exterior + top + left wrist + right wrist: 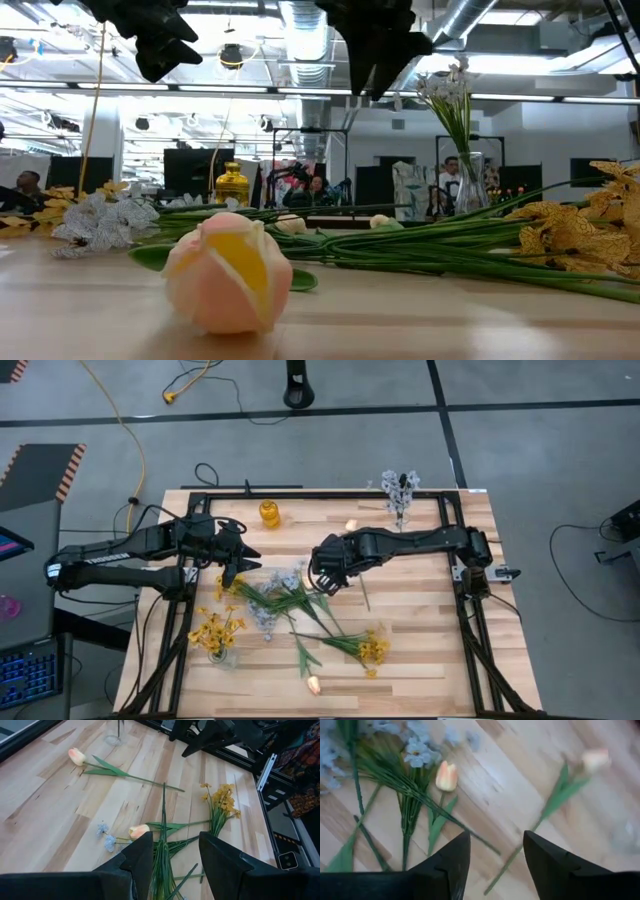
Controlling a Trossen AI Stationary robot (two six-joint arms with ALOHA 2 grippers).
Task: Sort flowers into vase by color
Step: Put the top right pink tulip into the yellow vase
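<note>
High view: 2 arms reached over the wooden table [420, 615] inside a black frame [470, 630]. The left gripper [232, 565] hung at about 9 o'clock from the table's middle, its fingers parted and empty. The right gripper [326, 578] hung near the middle, over the loose pile of flowers [290, 600]. 3 vases showed: 1 with yellow blossoms [217, 632] at 7 o'clock, 1 with pale blue-white sprays [400, 493] at 1 o'clock, and an amber vase [270, 513] at 11 o'clock, apart from the pile. A peach tulip bud [314, 684] lay at 6 o'clock near the front edge. A loose yellow cluster [373, 648] lay at 5 o'clock. The front right part of the table stood open.

Low view: 1 tulip bud [228, 271] lay close in front, with green stems [430, 248] stretched behind it. Both grippers hung above, clear of the tabletop.

Left wrist view: 2 tulip buds showed, 1 far [76, 756] and 1 near [138, 830], plus 1 yellow cluster [221, 799]. The left fingers [137, 857] stood apart, gripping nothing.

Right wrist view: the right fingers [452, 857] stood wide and empty above 2 tulips, 1 upright-lying bud [447, 776] among blue sprays [417, 751] and 1 blurred bud [595, 759] on bare wood.
</note>
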